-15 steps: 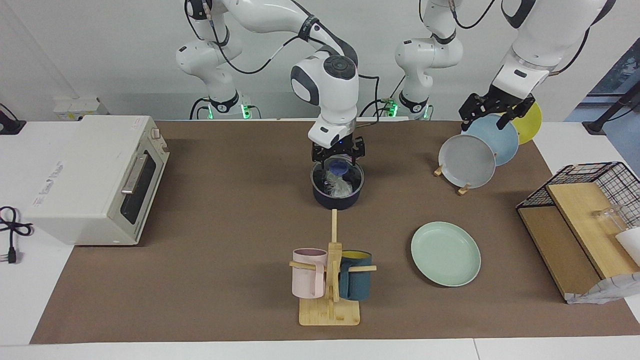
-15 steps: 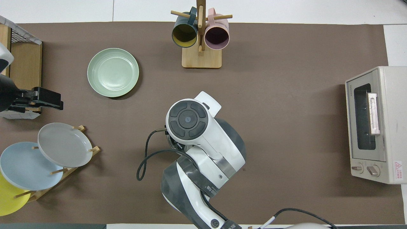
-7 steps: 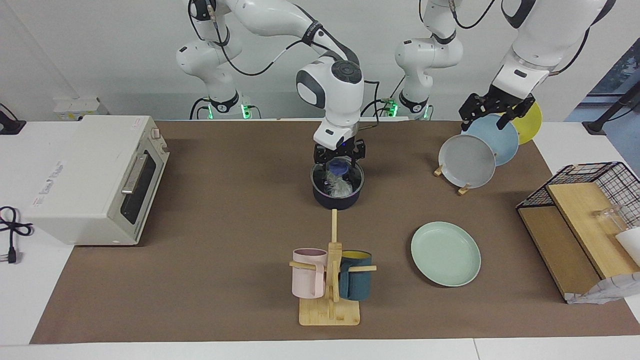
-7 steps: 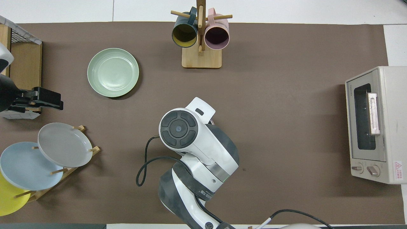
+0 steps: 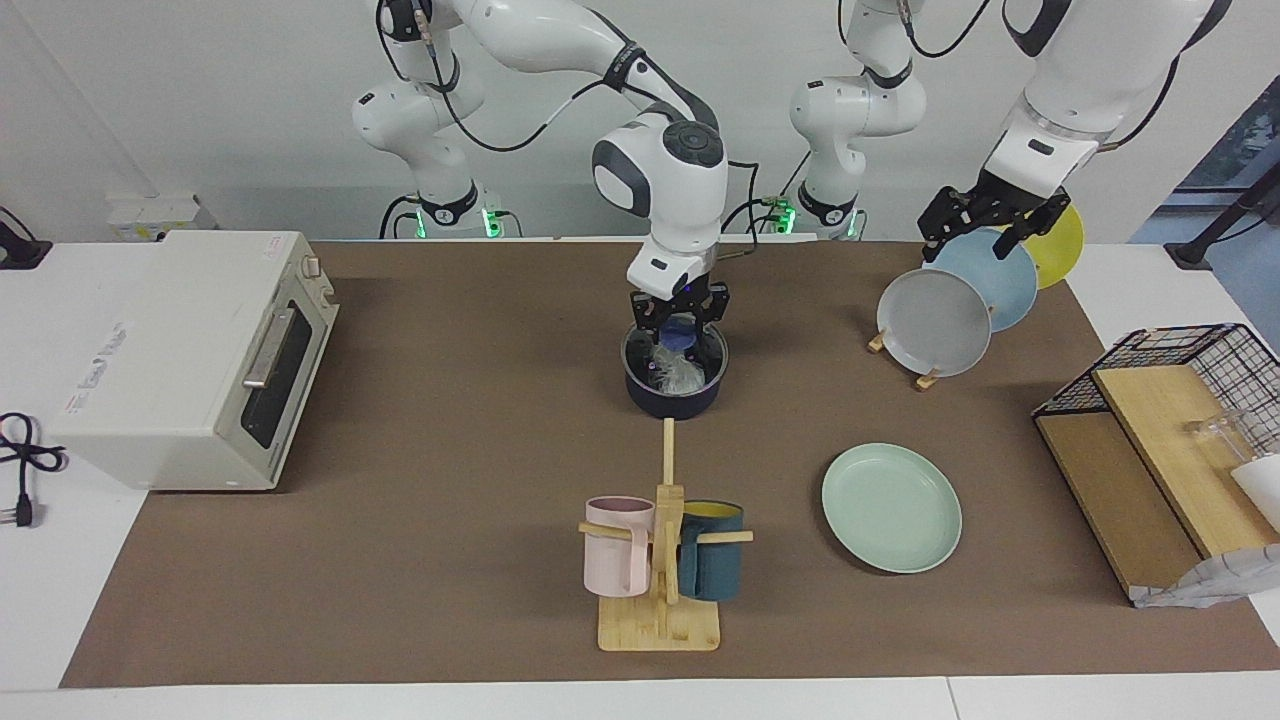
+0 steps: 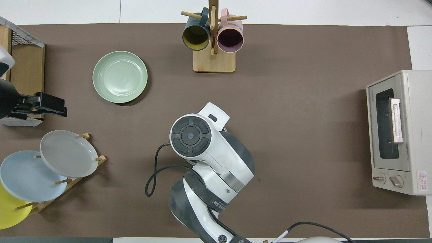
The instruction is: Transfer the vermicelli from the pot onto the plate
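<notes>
Toaster oven (image 5: 190, 355) — mug rack (image 5: 662, 560), plate rack (image 6: 64, 175).

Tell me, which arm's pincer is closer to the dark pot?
The right one. The right pincer reaches into the pot, onto the vermicelli. The left pincer waits over the rack of plates, at its own end.

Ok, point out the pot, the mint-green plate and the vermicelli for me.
pot (image 5: 676, 402), facing view, on its dark outer wall.
plate (image 6: 120, 77), overhead view, on its bare middle.
vermicelli (image 5: 680, 374), facing view, on the whitish tangle inside the pot.

pot (image 5: 675, 392): dark navy | vermicelli (image 5: 676, 372): translucent whitish | plate (image 5: 891, 508): pale mint-green
</notes>
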Motion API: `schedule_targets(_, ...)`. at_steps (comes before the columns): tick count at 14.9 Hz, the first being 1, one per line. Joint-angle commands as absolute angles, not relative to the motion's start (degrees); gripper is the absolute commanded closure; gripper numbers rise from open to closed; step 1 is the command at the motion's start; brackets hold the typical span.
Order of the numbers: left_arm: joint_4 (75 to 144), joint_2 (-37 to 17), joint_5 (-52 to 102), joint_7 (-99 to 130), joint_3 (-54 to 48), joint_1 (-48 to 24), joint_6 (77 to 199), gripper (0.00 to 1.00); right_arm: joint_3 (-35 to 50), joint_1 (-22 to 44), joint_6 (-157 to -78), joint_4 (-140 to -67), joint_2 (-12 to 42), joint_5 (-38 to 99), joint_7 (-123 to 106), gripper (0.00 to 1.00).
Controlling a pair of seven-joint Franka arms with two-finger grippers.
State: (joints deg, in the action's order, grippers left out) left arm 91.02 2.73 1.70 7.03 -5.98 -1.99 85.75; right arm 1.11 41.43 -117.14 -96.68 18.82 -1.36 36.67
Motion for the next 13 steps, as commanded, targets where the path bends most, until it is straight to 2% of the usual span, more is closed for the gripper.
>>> schedule_targets(1,91.67,3.78,2.46,6.59,-6.24,-1.32,85.34,0.0,1.14,41.22,-117.6,-97.21,18.46,-2.02,36.04,0.38)
schedule_targets(4,91.67,3.78,2.46,6.68,-6.24,-1.32,85.34,0.0,1.14,40.78,-116.46,-95.81,18.46,-2.11,35.33,0.38)
schedule_targets(9,91.67,3.78,2.46,6.59,-6.24,-1.23,85.34,0.0,0.79,37.36,-107.15,-88.95,17.76,-2.11,30.08,0.39)
schedule_targets(13,91.67,3.78,2.46,6.68,-6.24,-1.32,85.34,0.0,0.62,30.34,-105.91,-89.47,16.61,-2.11,20.15,0.39)
